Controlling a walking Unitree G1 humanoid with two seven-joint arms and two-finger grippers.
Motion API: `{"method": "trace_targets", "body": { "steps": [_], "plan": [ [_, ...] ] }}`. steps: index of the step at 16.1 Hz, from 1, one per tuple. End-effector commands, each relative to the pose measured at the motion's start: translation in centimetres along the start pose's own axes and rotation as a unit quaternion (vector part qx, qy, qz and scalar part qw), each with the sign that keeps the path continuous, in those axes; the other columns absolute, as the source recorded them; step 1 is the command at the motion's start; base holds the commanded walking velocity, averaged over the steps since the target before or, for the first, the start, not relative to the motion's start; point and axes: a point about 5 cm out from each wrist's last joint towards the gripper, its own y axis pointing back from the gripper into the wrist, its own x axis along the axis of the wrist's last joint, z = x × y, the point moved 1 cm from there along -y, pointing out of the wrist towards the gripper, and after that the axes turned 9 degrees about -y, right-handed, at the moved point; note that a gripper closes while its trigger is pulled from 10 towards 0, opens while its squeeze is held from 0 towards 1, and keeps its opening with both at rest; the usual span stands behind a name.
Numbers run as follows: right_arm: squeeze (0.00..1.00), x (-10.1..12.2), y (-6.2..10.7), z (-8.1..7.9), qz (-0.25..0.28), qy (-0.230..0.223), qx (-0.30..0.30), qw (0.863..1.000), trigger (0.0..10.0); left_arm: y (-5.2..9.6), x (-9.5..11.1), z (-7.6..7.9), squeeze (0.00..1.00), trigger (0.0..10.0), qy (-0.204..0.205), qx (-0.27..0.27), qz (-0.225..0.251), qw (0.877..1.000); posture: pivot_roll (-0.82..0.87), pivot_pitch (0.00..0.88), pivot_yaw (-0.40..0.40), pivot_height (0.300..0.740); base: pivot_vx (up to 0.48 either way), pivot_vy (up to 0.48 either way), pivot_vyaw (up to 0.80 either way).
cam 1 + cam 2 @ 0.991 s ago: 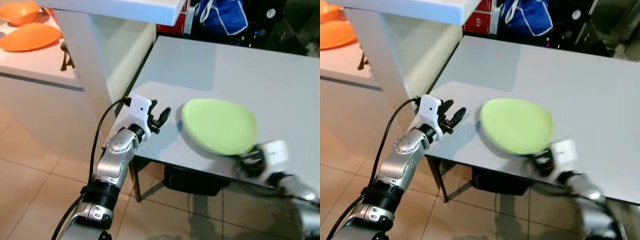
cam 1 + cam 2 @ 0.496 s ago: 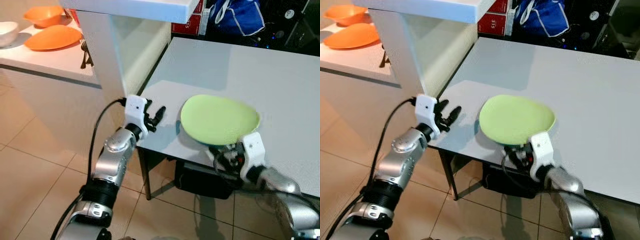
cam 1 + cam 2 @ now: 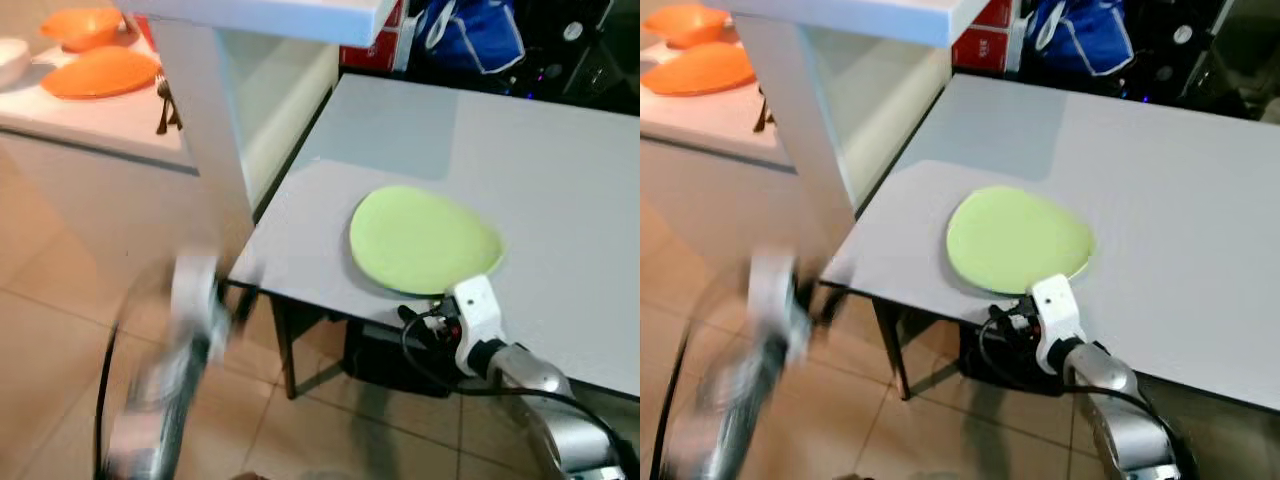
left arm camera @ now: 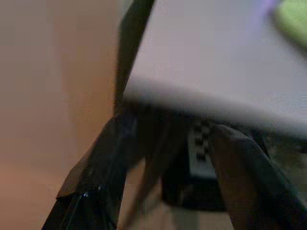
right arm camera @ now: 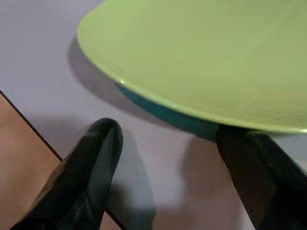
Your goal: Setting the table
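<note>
A light green plate (image 3: pixel 425 240) with a teal underside lies flat on the grey table (image 3: pixel 560 170), close to its near edge. My right gripper (image 3: pixel 432 318) sits at that edge just in front of the plate. In the right wrist view it (image 5: pixel 168 136) is open, its two black fingers (image 5: pixel 96 158) resting on the tabletop and the right one's tip under the plate's rim (image 5: pixel 158 103). My left gripper (image 3: pixel 205 300) is a blur below the table's near-left corner. The left wrist view has it (image 4: pixel 175 132) open under the table's edge (image 4: pixel 201 100).
A white counter (image 3: pixel 100 120) on the left carries an orange plate (image 3: pixel 100 72), an orange bowl (image 3: pixel 82 24) and a fork (image 3: pixel 163 100). A white pillar (image 3: pixel 205 130) stands between counter and table. A blue bag (image 3: pixel 480 35) is behind the table, a dark box (image 3: pixel 385 360) beneath it.
My left arm has dropped from the table's corner down towards the floor and is blurred. The right gripper has drawn back a little from the plate, which now lies flat.
</note>
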Motion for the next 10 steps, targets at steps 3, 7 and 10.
{"method": "trace_targets", "body": {
  "steps": [3,7,10],
  "plan": [
    [0.0,-1.7,-0.7,-0.5,-0.033,-0.008,-0.001,0.999,10.0,0.2,0.9,0.6,0.0,10.0,-0.006,0.023,0.03,0.999,0.04,0.0,-0.022,0.74,0.0,0.0,0.0],
    [0.0,-1.1,-1.6,-0.2,-0.016,0.007,0.007,1.0,10.0,-1.3,2.7,1.1,0.0,10.0,-0.011,0.016,0.047,0.999,0.04,0.0,-0.011,0.74,0.0,0.0,0.0],
    [0.0,-1.4,-1.1,0.5,-0.018,0.013,-0.002,1.0,10.0,-2.1,3.2,1.7,0.0,10.0,-0.019,0.002,0.055,0.998,0.02,0.0,0.001,0.74,0.0,0.0,0.0]
  ]
}}
